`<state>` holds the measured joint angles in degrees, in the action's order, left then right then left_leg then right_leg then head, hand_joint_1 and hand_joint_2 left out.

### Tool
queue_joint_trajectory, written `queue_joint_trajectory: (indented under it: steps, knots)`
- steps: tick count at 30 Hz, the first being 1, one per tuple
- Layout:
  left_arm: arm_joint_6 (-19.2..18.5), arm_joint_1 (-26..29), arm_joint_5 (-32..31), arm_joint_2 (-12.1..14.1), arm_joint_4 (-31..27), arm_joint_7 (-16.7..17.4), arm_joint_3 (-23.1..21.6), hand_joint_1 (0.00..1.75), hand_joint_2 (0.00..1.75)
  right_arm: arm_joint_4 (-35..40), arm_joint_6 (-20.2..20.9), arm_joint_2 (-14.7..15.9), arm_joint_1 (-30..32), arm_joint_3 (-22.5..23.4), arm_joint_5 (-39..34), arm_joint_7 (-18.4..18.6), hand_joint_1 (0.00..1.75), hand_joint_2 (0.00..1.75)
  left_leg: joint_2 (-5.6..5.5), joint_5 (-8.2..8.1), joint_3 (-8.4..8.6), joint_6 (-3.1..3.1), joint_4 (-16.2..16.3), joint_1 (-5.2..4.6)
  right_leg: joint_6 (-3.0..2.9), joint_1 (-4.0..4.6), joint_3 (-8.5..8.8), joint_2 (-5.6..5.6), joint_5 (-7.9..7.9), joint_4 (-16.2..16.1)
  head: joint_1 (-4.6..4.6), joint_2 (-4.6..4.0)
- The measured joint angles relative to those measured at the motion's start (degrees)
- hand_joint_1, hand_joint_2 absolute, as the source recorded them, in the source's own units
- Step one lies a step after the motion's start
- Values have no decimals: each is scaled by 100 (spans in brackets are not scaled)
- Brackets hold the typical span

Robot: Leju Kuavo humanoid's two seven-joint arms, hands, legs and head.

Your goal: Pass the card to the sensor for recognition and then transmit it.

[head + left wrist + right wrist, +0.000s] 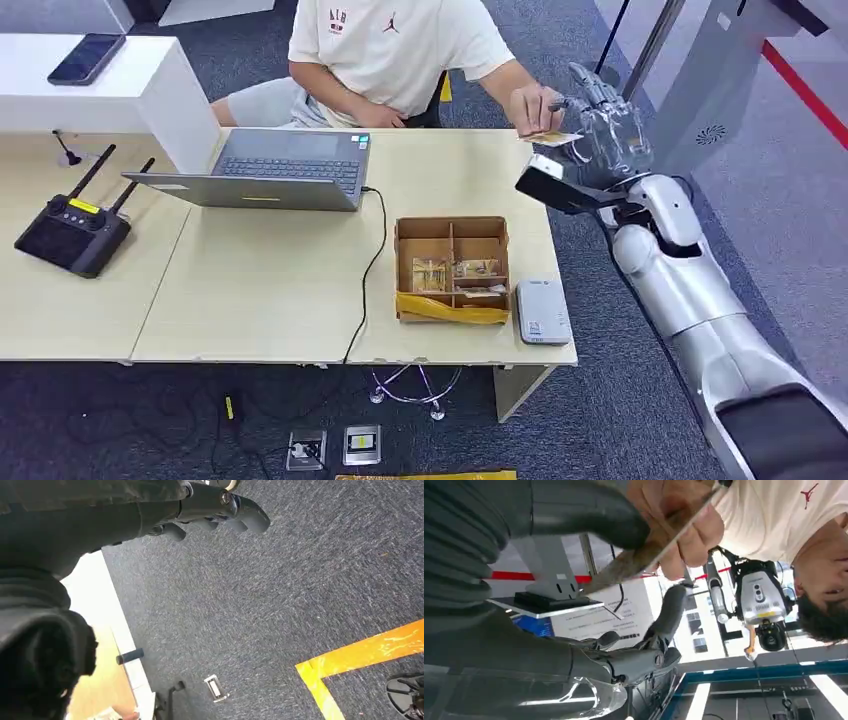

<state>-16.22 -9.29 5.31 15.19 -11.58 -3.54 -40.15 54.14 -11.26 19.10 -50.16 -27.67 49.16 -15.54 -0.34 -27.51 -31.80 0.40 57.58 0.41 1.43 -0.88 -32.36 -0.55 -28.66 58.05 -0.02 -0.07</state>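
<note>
Past the table's (300, 300) far right corner, the right hand (605, 125) pinches the card (553, 138) while a person's hand (535, 105) grips its other end; that person's white shirt (400, 45) bears a red Jordan logo, and the left hand (220, 510) hangs open, holding nothing, over open carpet (300, 590).

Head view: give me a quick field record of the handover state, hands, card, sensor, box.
right hand: raised past the table's far right corner, holds the card
card: yellowish, between right hand and person's hand, which also touches it
left hand: hangs over carpet, holds nothing, fingers extended
sensor: grey, flat on table, right of cardboard box
cardboard box: compartmented, near front edge, items inside
stage: card at handover, away from sensor
</note>
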Motion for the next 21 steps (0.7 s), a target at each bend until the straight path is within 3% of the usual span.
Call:
queue_joint_trajectory:
  steps: [21]
  knots:
    - [0, 5, 74, -35, 0, -24, 0, 0, 0, 310, 245, 284, 498, 85, -223, 302, 175, 175, 6, -2, 3, -2, 0, 0, 0, 0, 0, 7, 0, -1, 0, 0]
